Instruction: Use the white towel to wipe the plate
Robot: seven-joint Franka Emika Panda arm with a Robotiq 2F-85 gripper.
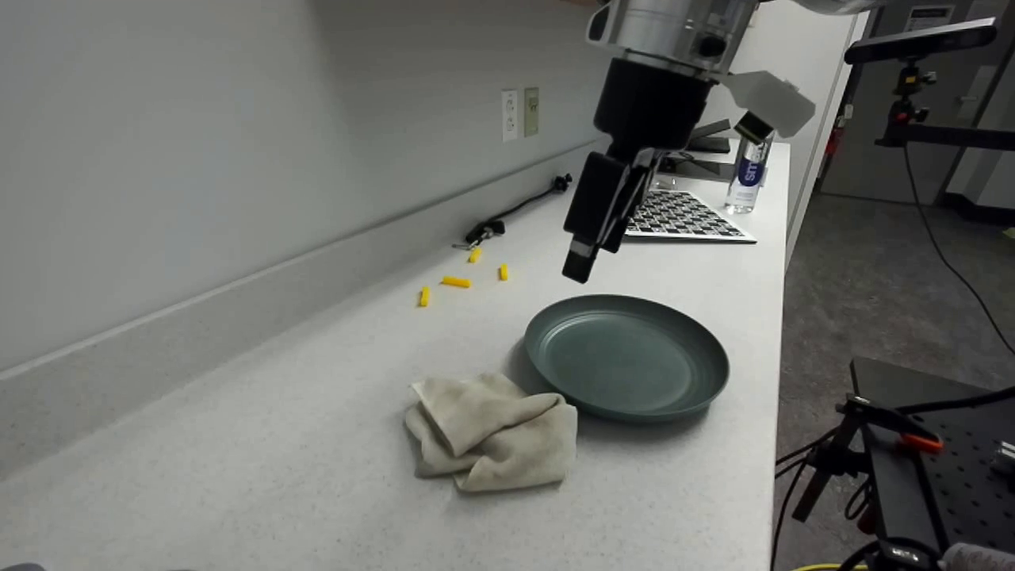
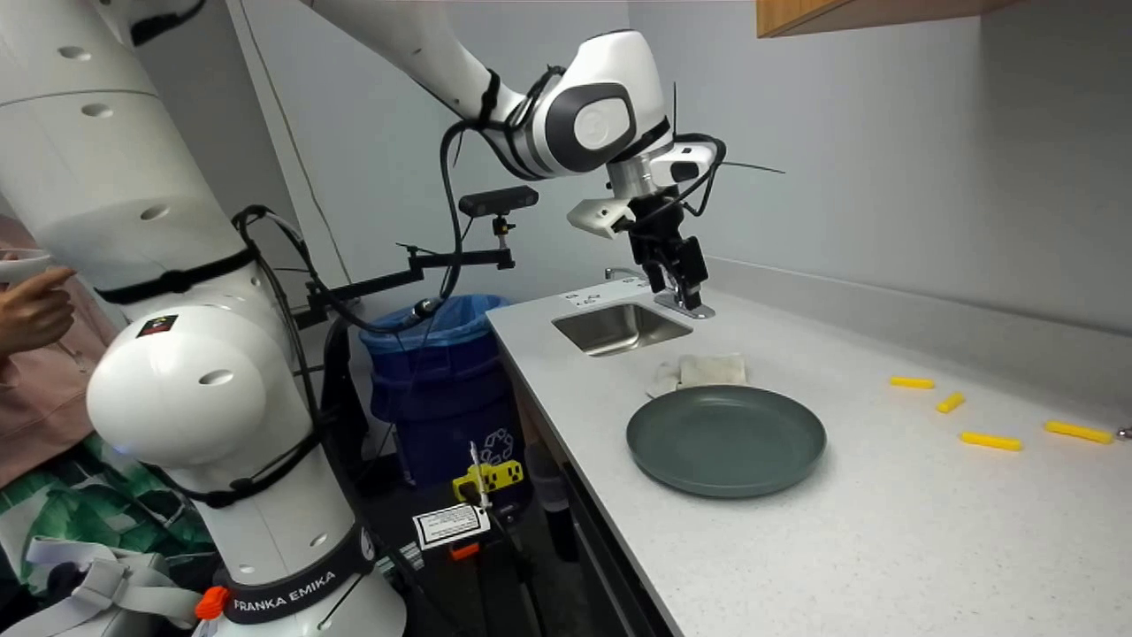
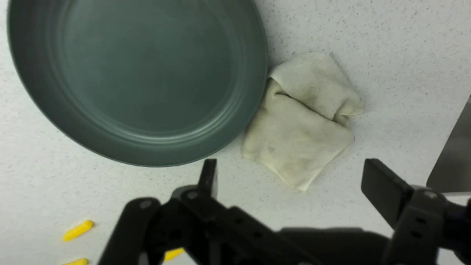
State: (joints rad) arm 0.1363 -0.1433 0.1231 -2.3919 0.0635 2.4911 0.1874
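Observation:
The towel, off-white with grey-brown stains, lies crumpled and folded on the counter in both exterior views (image 1: 496,436) (image 2: 712,370). It also shows in the wrist view (image 3: 298,136), close against the plate's rim; whether they touch is hard to tell. The dark green round plate (image 1: 626,357) lies flat and bare beside it, also in an exterior view (image 2: 725,442) and the wrist view (image 3: 147,66). My gripper (image 3: 290,173) is open and empty, its fingers wide apart. It hangs above the counter in both exterior views (image 1: 583,262) (image 2: 683,296), touching neither towel nor plate.
Several yellow pieces (image 1: 456,281) (image 2: 990,441) lie near the wall. A sink (image 2: 619,329) is set into the counter beyond the towel. A checkered board (image 1: 686,216), a bottle (image 1: 745,174) and a black cable (image 1: 515,212) lie or stand farther along the counter.

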